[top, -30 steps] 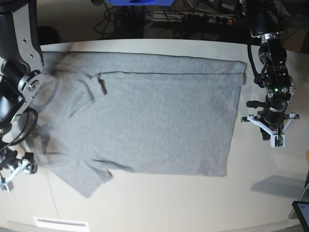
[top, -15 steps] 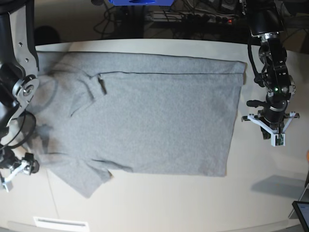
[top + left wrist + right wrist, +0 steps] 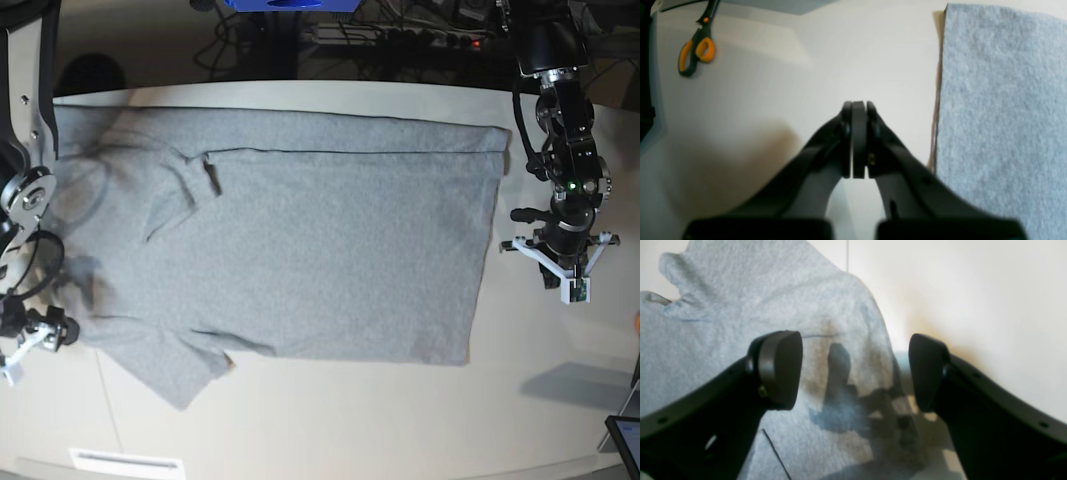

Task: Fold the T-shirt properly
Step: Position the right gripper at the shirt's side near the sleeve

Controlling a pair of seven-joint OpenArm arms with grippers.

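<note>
The T-shirt (image 3: 300, 240) is spread flat on the pale table (image 3: 400, 420), plain grey side up, its long axis running across the base view from left to right. The collar end and sleeves are pointed toward that view's left, where one sleeve (image 3: 175, 370) is splayed toward the near edge and the other (image 3: 180, 185) is folded in over the body; the straight hem (image 3: 485, 250) is turned toward the right. No print is visible on the upper face.

The left gripper (image 3: 858, 140) is seen over bare table just beside the hem, well clear of the cloth, with its jaws pressed together and nothing between them (in the base view it hangs at the right, apart from the shirt). A pair of orange-handled scissors (image 3: 696, 43) is seen lying far off on the table in the left wrist view.

The right gripper (image 3: 853, 373) is held above the shirt's edge at the collar end, its jaws spread wide and nothing clasped; one finger (image 3: 780, 368) is over grey fabric, the other over bare table. Its shadow is cast on the cloth below.
</note>
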